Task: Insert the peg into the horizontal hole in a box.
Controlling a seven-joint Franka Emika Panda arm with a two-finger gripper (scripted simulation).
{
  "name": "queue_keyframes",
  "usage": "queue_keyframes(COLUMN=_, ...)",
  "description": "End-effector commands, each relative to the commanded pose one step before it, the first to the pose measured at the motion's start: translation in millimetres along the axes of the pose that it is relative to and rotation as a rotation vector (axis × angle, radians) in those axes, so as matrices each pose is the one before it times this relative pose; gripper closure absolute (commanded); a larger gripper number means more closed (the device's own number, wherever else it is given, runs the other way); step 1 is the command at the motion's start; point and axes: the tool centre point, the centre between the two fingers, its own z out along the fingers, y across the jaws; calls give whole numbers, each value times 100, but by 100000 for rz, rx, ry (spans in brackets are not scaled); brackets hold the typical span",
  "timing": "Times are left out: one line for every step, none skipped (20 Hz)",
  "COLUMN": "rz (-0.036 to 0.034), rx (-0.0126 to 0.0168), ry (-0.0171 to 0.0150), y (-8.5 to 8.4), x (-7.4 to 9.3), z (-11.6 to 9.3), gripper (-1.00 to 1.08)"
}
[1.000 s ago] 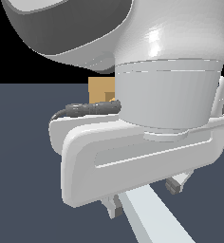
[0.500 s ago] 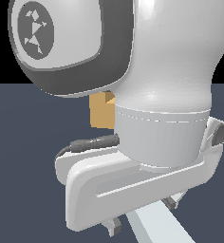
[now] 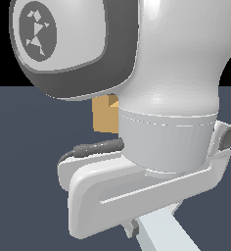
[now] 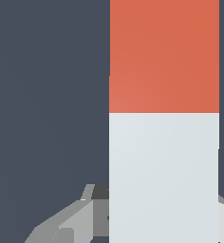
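Note:
My gripper (image 3: 154, 221) is shut on the peg (image 3: 162, 236), whose pale grey-white bar runs out of the exterior view's lower edge. In the wrist view the peg (image 4: 163, 118) fills the middle, its red end (image 4: 163, 54) pointing away from the hand, with one grey finger (image 4: 78, 222) beside it. Only a small tan part of the box (image 3: 104, 115) shows in the exterior view, behind the arm. The hole is hidden.
The white arm and hand (image 3: 171, 98) fill most of the exterior view and hide much of the scene. A dark grey-blue floor (image 3: 29, 147) lies around. A black cable (image 3: 95, 147) runs along the hand.
The hand has sunk lower in the exterior view and closed on the peg, and the arm looms larger. More of the tan box shows beneath the arm link.

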Motion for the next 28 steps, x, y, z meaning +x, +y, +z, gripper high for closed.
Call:
queue_keyframes(rz=-28, rx=-28, ry=-19, y=10, x=12, z=-19, gripper=108)
queue_keyframes(rz=0, rx=0, ry=0, y=8, x=32, z=-7, gripper=108)
queue_keyframes(rz=138, rx=3, ry=4, y=-30, x=19, z=-17, gripper=108)
queue_keyframes(rz=169, rx=-1, ry=0, y=-26, x=66, z=-34, gripper=108)
queue_keyframes(rz=239, rx=-1, ry=0, y=-37, x=93, z=-48, gripper=108)
queue_keyframes(rz=309, rx=-1, ry=0, y=-47, x=120, z=-62, gripper=108)
queue_keyframes(rz=384, rx=-1, ry=0, y=-60, x=146, z=-76, gripper=108)
queue_keyframes(rz=458, rx=-1, ry=0, y=-71, x=175, z=-91, gripper=108)
queue_keyframes(rz=535, rx=-2, ry=0, y=-83, x=204, z=-106, gripper=108)
queue_keyframes(rz=614, rx=-2, ry=0, y=-94, x=235, z=-122, gripper=108)
queue_keyframes(rz=697, rx=-2, ry=1, y=-107, x=266, z=-139, gripper=108)
queue_keyframes(rz=786, rx=-2, ry=1, y=-121, x=298, z=-156, gripper=108)
queue_keyframes(rz=876, rx=-3, ry=1, y=-134, x=334, z=-174, gripper=108)
queue_keyframes(rz=972, rx=-3, ry=1, y=-148, x=371, z=-194, gripper=108)
queue_keyframes(rz=1068, rx=-3, ry=1, y=-162, x=409, z=-213, gripper=108)
queue_keyframes(rz=1164, rx=-4, ry=2, y=-176, x=444, z=-232, gripper=108)
queue_keyframes(rz=1254, rx=-4, ry=2, y=-188, x=480, z=-250, gripper=108)
queue_keyframes(rz=1345, rx=-4, ry=3, y=-201, x=513, z=-268, gripper=108)
queue_keyframes(rz=1429, rx=-5, ry=3, y=-212, x=547, z=-285, gripper=108)
queue_keyframes(rz=1513, rx=-5, ry=4, y=-224, x=578, z=-302, gripper=108)
queue_keyframes(rz=1591, rx=-5, ry=4, y=-234, x=609, z=-318, gripper=108)
queue_keyframes(rz=1666, rx=-5, ry=5, y=-244, x=639, z=-333, gripper=108)
queue_keyframes(rz=1737, rx=-5, ry=5, y=-253, x=667, z=-348, gripper=108)
queue_keyframes(rz=1801, rx=-5, ry=5, y=-260, x=692, z=-361, gripper=108)
queue_keyframes(rz=1803, rx=-5, ry=5, y=-259, x=694, z=-362, gripper=108)
queue_keyframes(rz=1776, rx=-5, ry=5, y=-253, x=685, z=-357, gripper=108)
queue_keyframes(rz=1748, rx=-4, ry=5, y=-247, x=675, z=-352, gripper=108)
queue_keyframes(rz=1722, rx=-4, ry=4, y=-242, x=665, z=-347, gripper=108)
